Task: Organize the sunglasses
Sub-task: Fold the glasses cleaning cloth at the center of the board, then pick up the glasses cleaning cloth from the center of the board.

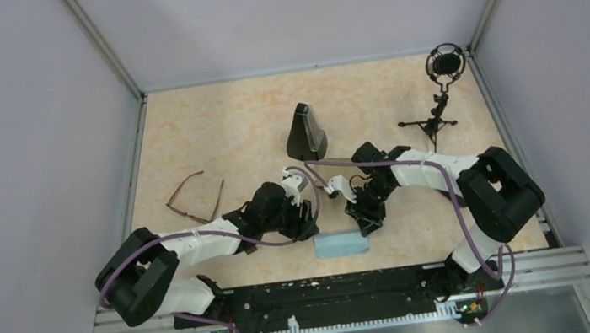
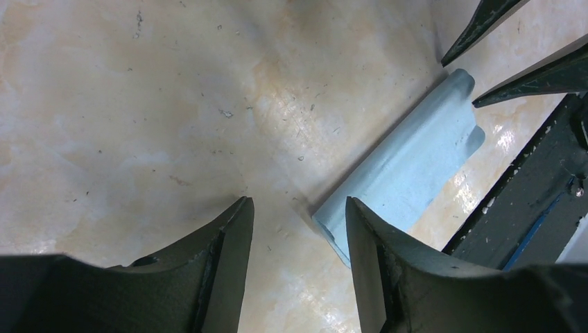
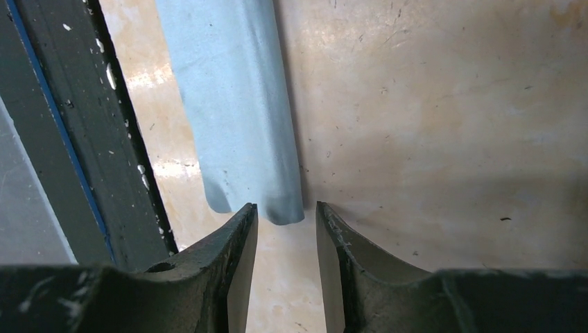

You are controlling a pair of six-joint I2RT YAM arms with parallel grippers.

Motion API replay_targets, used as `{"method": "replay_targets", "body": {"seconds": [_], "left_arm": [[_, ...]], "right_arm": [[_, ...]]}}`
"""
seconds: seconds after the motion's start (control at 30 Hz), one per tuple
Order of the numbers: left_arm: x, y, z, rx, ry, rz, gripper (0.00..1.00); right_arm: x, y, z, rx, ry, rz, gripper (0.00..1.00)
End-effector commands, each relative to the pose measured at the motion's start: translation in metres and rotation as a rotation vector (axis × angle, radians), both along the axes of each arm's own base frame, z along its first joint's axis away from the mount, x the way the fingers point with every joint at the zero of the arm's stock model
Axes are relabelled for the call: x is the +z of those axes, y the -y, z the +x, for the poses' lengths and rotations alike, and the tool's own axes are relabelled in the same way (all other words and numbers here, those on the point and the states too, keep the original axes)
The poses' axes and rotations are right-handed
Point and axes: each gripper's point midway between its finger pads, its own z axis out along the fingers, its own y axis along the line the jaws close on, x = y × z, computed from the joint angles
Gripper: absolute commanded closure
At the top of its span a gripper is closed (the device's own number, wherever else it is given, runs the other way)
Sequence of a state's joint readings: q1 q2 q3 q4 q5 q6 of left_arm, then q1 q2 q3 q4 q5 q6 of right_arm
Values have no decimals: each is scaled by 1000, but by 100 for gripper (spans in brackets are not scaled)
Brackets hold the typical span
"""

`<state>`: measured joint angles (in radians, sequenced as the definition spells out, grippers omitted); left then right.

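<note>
Both claws are open and hold nothing. The left gripper (image 2: pixel 297 208) is spread wide, with one finger (image 2: pixel 378 263) over the near corner of a pale blue soft pouch (image 2: pixel 409 166) and the other over bare table. The right gripper (image 3: pixel 284 208) has a narrower gap and sits at the pouch's opposite end, whose corner lies between its tips.

The pouch lies flat, close beside the dark rail (image 3: pixel 69 139) at the near edge of the table (image 1: pixel 228 132). The step in hand looks like taking hold of the pouch from both ends. For a good grip, each claw should drop until one finger slides under the soft edge, then pinch only the fabric. The right one should stay clear of the rail.

The brown-framed sunglasses (image 1: pixel 196 197) lie open, well apart to the left and beyond the left arm. The black triangular case (image 1: pixel 305 131) stands farther back
</note>
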<state>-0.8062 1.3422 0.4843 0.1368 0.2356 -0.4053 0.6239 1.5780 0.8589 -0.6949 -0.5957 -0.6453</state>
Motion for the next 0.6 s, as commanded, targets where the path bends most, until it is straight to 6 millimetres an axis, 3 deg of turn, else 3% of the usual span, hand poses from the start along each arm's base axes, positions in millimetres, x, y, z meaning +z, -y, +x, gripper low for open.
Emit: {"method": "replay_targets", "body": {"seconds": [0.0, 0.33, 0.57], "left_arm": [[11, 13, 8, -47, 47, -54, 44], [-2, 18, 3, -101, -2, -60, 59], [-4, 19, -4, -132, -26, -70, 65]], "right_arm": [[2, -11, 14, 21, 34, 35, 64], [-1, -9, 20, 1, 22, 38, 64], [-4, -7, 14, 13, -12, 41, 75]]}}
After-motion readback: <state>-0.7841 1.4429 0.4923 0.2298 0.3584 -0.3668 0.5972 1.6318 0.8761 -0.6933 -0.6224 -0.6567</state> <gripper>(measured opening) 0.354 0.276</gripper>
